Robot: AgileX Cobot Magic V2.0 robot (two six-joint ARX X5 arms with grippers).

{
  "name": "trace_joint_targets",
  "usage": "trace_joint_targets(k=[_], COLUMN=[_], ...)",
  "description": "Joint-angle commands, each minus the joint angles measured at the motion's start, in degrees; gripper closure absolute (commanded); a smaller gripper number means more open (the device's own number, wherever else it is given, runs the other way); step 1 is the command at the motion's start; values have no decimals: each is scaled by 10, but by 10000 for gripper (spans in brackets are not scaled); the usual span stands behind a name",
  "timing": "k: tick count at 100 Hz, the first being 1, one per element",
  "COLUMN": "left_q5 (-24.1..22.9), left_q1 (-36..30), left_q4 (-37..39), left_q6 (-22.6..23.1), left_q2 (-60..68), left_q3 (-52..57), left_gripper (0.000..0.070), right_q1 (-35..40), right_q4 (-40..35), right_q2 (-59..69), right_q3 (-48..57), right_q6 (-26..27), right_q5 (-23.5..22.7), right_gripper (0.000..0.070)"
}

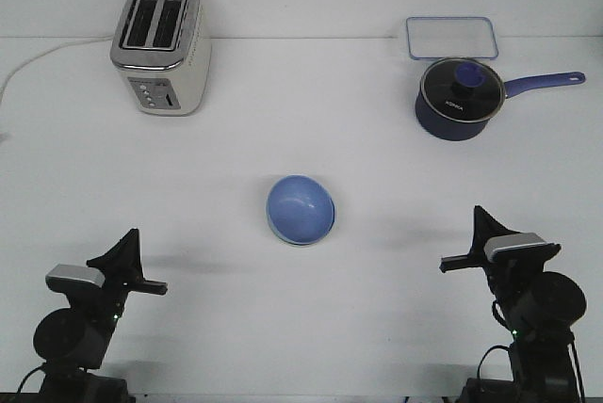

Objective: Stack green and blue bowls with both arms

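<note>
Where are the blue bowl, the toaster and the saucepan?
blue bowl (301,208), front view, on its inner surface.
toaster (162,50), front view, on its pale front side below the slots.
saucepan (459,100), front view, on its glass lid near the knob.

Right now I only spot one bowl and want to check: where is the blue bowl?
In the front view the blue bowl sits near the table's middle, between both arms, well in front of the toaster and saucepan.
</note>
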Motion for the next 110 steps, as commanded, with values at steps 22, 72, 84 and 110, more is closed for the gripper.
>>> trace_joint_targets(k=[22,72,84,110], left_q5=[-2,-1,-2,-2], left_q1=[30,31,31,31], left_q4=[2,43,78,77], left_q6=[5,3,3,4], left_q2=[-109,-109,-109,-109], left_q3=[-76,-125,-138,-138], left_gripper=[690,690,690,689], right_q1=[0,0,0,0], right_q4=[6,5,6,6], right_q2=[2,2,2,2], right_q3=[0,0,0,0], right_q6=[4,3,4,4], right_q5=[0,0,0,0], right_gripper=[700,700,700,700])
